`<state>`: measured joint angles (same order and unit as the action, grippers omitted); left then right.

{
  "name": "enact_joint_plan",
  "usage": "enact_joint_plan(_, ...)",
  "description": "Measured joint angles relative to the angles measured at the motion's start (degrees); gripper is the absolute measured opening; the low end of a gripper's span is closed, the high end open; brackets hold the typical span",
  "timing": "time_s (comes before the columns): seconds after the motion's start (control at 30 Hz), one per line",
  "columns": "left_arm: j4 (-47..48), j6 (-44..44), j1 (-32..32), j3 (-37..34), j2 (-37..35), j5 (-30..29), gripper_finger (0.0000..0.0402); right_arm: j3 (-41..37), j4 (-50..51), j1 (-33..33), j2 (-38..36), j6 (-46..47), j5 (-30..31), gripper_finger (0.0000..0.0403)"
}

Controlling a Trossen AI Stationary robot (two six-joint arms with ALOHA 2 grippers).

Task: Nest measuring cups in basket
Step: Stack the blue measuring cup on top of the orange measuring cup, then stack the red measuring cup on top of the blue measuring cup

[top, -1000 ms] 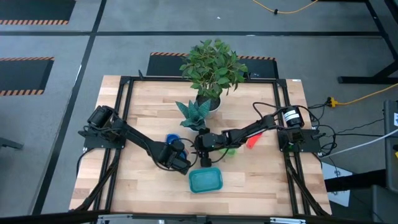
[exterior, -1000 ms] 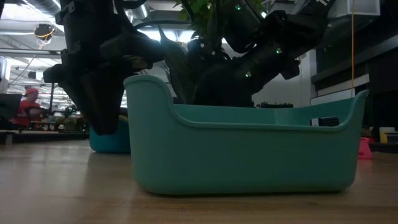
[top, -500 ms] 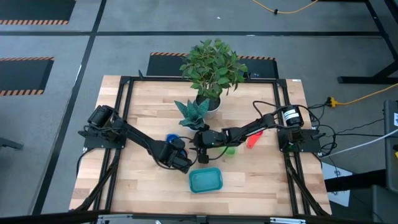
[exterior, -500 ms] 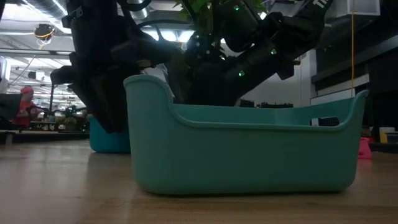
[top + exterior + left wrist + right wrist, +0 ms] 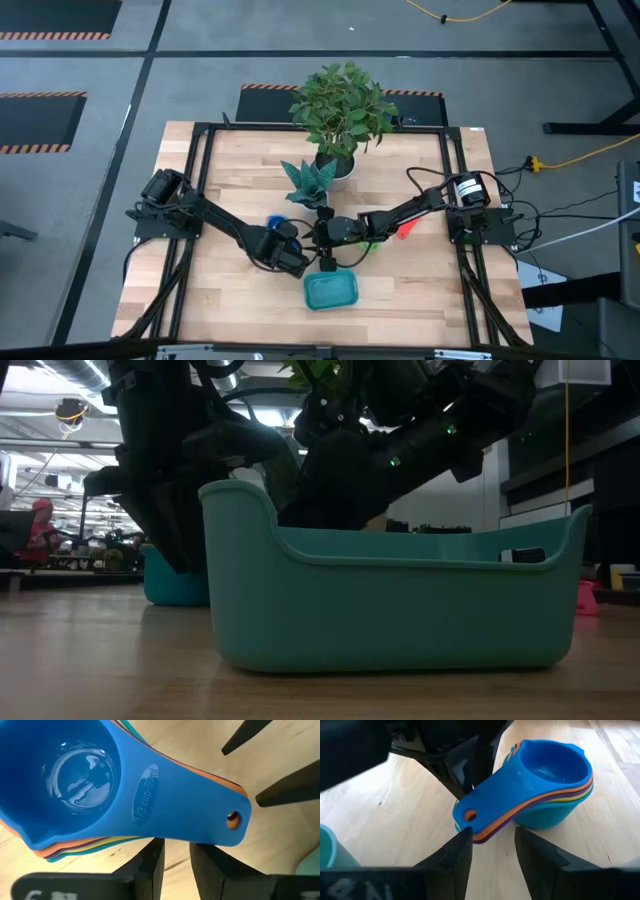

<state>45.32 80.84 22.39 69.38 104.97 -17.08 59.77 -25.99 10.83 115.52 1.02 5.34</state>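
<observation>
The nested stack of measuring cups (image 5: 540, 785) is standing on the counter (image 5: 220, 180), near its middle, just behind the teal basket (image 5: 330, 291). The right gripper (image 5: 490, 847) is facing the handle end with its fingers apart. The left gripper (image 5: 175, 865) is waiting beside the stack, fingers nearly together and empty. To do well, I think the right gripper should close squarely on all handles together, then lift level into the basket.

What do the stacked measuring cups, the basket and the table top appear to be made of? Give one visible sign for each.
Measuring cups: probably glossy moulded plastic; the top blue cup shows bright highlights and raised lettering on its handle.
Basket: likely plastic with a duller sheen; one teal piece with smooth rounded corners.
Table top: looks like wood; pale planks with visible grain and joints.
</observation>
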Motion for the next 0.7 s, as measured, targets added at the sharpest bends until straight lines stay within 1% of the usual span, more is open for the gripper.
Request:
enact_joint_plan(0.13, 0.02, -0.05, 0.18, 0.0, 0.0, 0.71, 0.0085, 0.0, 0.58, 0.0, 0.0, 0.08, -0.11, 0.0152)
enact_joint_plan(0.23, 0.52, -0.39, 0.83, 0.0, 0.0, 3.05, 0.0085, 0.0, 2.02, 0.0, -0.84, 0.18, -3.75, 0.0152)
enact_joint_plan(0.3, 1.04, -0.44, 1.69, 0.0, 0.0, 5.38, 0.0085, 0.0, 3.52, 0.03, -2.78, 0.2, -6.42, 0.0152)
enact_joint_plan(0.37, 1.27, -0.67, 2.8, 0.0, 0.0, 7.49, 0.0085, 0.02, 6.14, 0.04, -5.49, 0.17, -7.85, 0.0152)
enact_joint_plan(0.53, 1.49, -4.44, 6.19, 0.0, -1.22, 10.95, 0.0085, 0.07, 17.54, 0.04, -13.98, -1.2, -8.07, 0.0152)
enact_joint_plan(0.63, 0.97, -6.57, 8.15, 0.0, -2.79, 10.2, 0.0085, 0.07, 27.03, 0.04, -19.66, -1.53, -8.07, 0.0152)
enact_joint_plan(0.7, 0.18, -8.31, 9.2, 0.02, -4.2, 8.63, 0.0085, 0.07, 34.16, 0.0, -23.6, -1.24, -8.05, 0.0152)
